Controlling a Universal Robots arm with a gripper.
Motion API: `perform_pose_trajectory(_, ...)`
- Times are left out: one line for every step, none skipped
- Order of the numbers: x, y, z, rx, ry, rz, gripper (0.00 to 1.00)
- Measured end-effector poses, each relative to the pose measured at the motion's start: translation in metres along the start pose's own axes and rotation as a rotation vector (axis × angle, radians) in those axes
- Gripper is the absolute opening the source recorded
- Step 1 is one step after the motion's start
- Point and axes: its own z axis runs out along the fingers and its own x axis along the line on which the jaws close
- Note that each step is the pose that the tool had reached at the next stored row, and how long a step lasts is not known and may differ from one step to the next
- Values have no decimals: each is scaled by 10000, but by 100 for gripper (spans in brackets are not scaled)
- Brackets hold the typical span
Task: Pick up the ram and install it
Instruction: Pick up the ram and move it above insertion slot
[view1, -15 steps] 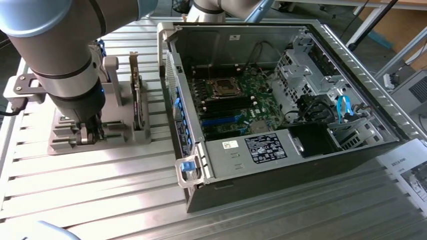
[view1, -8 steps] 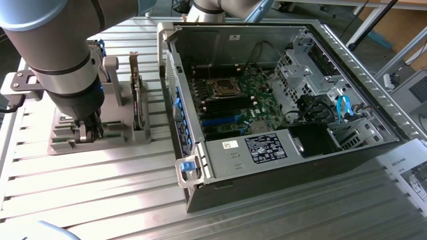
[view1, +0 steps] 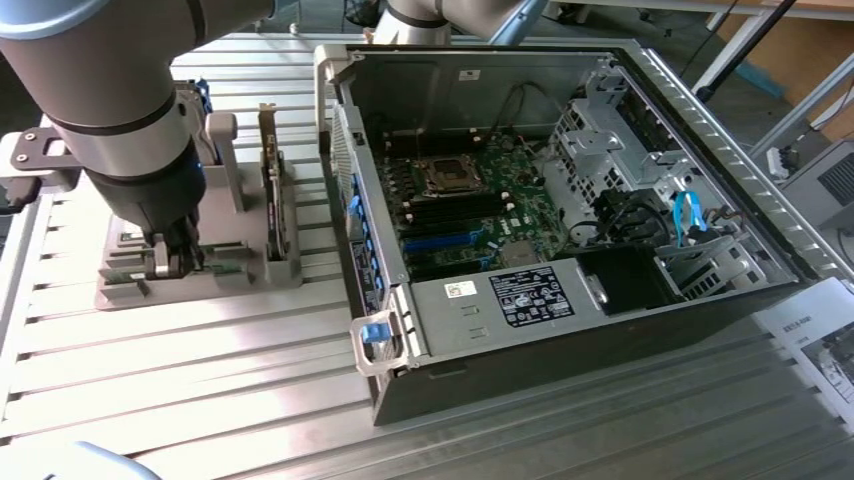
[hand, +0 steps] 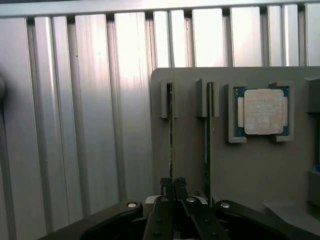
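At the left of the exterior view, the gripper (view1: 174, 262) stood low over a grey holder (view1: 120, 295) on the slatted metal worktop (view1: 200, 380). An open computer case (view1: 561, 330) filled the right. In the wrist view, the gripper (hand: 172, 184) was pinched onto the ram (hand: 171, 135), which stood on edge in its holder slot. A second stick (hand: 209, 135) stood in the next slot, and a silver processor chip (hand: 262, 111) lay beyond it.

Ribbed table (view1: 200, 400) bare shiny metal, part holder (hand: 190, 150) matt grey plastic, processor lid (hand: 263, 111) dull silvery metal, tool (hand: 173, 184) matt black.
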Motion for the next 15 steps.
perform_pose_trajectory(0, 0, -17, 0, 0, 0, 12)
perform_pose_trajectory(-1, 0, -41, -1, 1, 0, 12)
perform_pose_trajectory(-2, 1, -59, -1, 1, 0, 12)
perform_pose_trajectory(-2, 1, -76, 0, 1, 0, 12)
perform_pose_trajectory(-3, 1, -96, 0, 0, 0, 12)
perform_pose_trajectory(-3, 1, -117, 0, 1, 0, 12)
perform_pose_trajectory(-4, 1, -138, 0, 0, 0, 12)
perform_pose_trajectory(-4, 2, -164, -1, 1, 0, 12)
perform_pose_trajectory(-5, 2, -189, -1, 1, 0, 12)
perform_pose_trajectory(-6, 2, -215, 0, 1, 0, 12)
perform_pose_trajectory(-6, 2, -242, 0, 0, 0, 12)
perform_pose_trajectory(-7, 2, -266, 0, 0, 0, 12)
perform_pose_trajectory(-8, 2, -292, 0, 0, 0, 12)
perform_pose_trajectory(-9, 3, -319, -1, 1, 0, 12)
perform_pose_trajectory(-10, 3, -345, 0, 0, 0, 12)
